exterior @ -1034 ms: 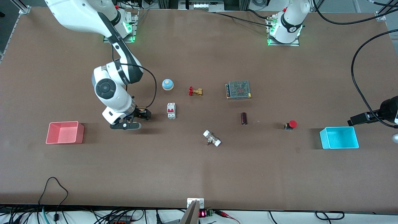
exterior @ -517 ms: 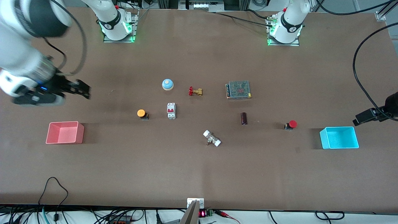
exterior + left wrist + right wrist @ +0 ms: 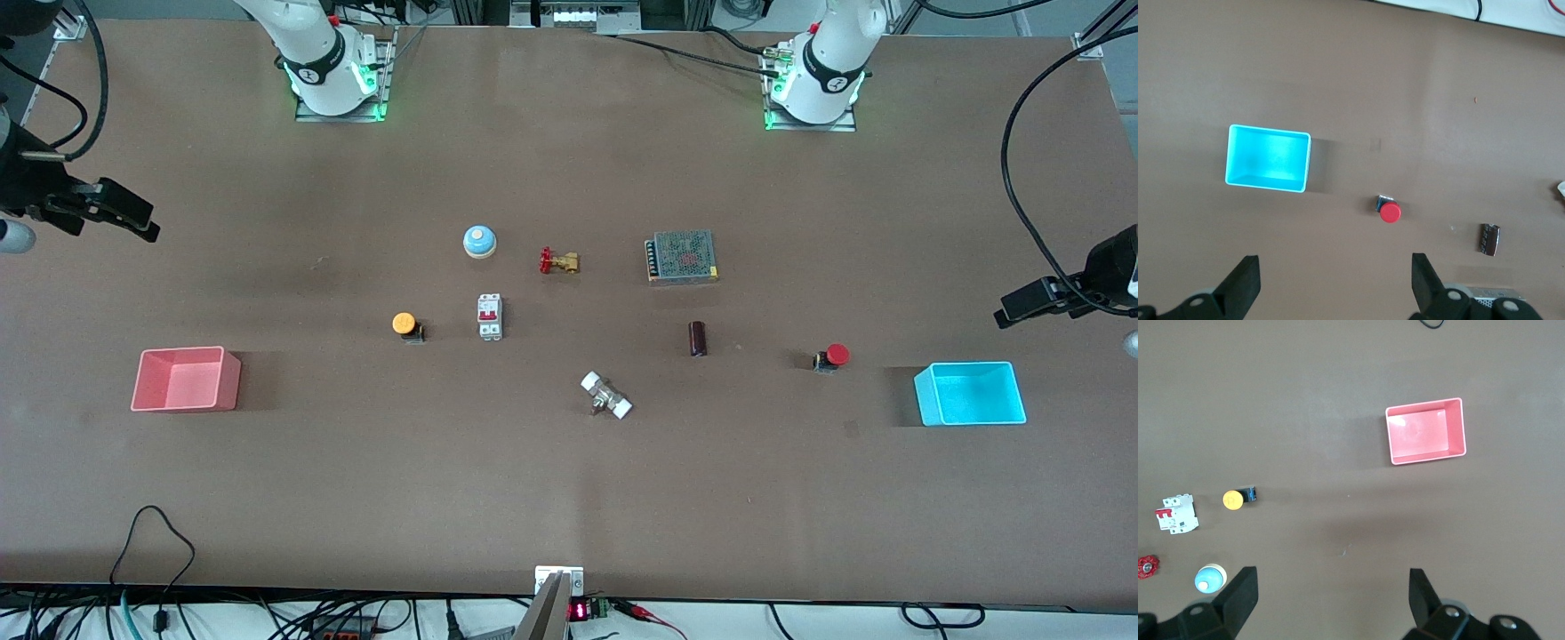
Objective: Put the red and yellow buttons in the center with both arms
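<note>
The yellow button (image 3: 404, 324) sits on the counter (image 3: 569, 498) just beside the breaker (image 3: 490, 316), on the side toward the right arm's end. The red button (image 3: 832, 356) sits well away from the breaker, toward the left arm's end, between the dark cylinder (image 3: 698, 339) and the cyan bin (image 3: 970, 393). Neither button is held.

The right gripper (image 3: 1331, 600) hangs high over the counter's edge at the right arm's end, up from the pink bin (image 3: 185, 380), its fingers (image 3: 1238, 597) spread wide and empty. The left gripper (image 3: 1335, 283) hangs high over the edge at the left arm's end, above the cyan bin, its fingers (image 3: 1426, 280) also spread wide with nothing between them.

Judging by the layout, the yellow button looks placed, while the red one lies clearly off toward the cyan bin, so the job may be only half done.

Risks from here, as I read them:
- The red button is small and top-heavy on its black body; an off-centre pinch could tip it or squirt it out.
- A low sweep toward the breaker could knock the dark cylinder or the white-ended fitting (image 3: 606, 396).
- Setting the red button down too close to the breaker or the yellow button could nudge them.
- Both arms reaching toward the breaker at once could clash.
</note>
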Robot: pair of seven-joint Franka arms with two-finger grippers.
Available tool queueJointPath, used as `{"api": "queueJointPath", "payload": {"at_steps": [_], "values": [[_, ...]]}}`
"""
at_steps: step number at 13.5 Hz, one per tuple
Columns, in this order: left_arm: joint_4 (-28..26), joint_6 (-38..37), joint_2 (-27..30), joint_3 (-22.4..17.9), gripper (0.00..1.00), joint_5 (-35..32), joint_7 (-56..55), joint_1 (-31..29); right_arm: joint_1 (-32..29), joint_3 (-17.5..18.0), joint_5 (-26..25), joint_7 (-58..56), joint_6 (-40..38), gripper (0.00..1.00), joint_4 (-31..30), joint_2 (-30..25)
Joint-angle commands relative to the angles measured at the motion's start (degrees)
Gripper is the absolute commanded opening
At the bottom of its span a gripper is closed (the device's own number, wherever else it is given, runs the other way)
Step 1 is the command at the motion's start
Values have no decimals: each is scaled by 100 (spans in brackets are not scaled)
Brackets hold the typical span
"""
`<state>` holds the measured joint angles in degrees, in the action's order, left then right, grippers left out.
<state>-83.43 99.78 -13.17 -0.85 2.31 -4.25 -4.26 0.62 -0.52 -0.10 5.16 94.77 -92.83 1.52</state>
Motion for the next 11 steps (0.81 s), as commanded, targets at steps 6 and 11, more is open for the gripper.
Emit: {"api": "queueJointPath", "payload": {"at_steps": [6, 11], "values": [[-69, -688, 323, 6, 100, -82, 47, 13, -9, 79, 89, 73, -108, 100, 10, 50], [-86, -776, 429, 50, 100, -82, 230, 4, -9, 79, 63, 73, -117, 100, 2, 41]]}}
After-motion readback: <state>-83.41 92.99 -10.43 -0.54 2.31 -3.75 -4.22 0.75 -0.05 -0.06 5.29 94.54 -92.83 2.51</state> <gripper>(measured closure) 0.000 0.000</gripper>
